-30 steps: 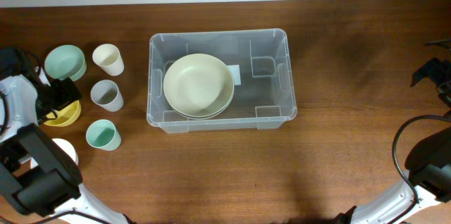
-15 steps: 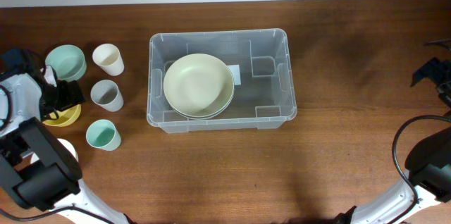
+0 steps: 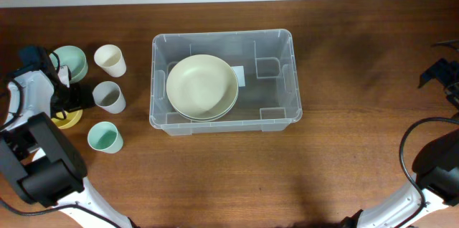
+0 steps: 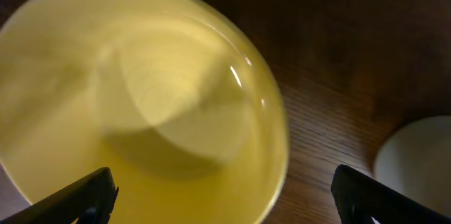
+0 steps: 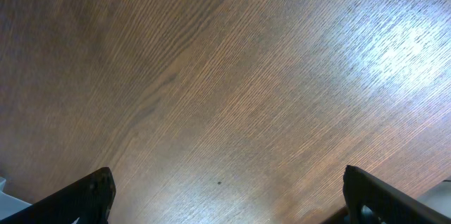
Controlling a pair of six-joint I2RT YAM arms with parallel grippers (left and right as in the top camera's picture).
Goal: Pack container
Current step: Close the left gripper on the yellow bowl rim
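The left gripper [image 4: 227, 199] hangs with its jaws spread wide and empty. The yellow bowl [image 4: 141, 104] lies directly beneath them, untouched. The step in hand looks like fetching this bowl. Next, I judge, the jaws must drop so one finger goes inside the rim and one outside, then close. Just past the jaws stands a grey cup [image 3: 108, 96]. Well beyond it sits the container [image 3: 287, 77], already bearing a cream bowl [image 3: 201, 87]. Farthest off, the right gripper [image 5: 225, 199] gapes wide over bare table [image 5: 211, 76], holding nothing.
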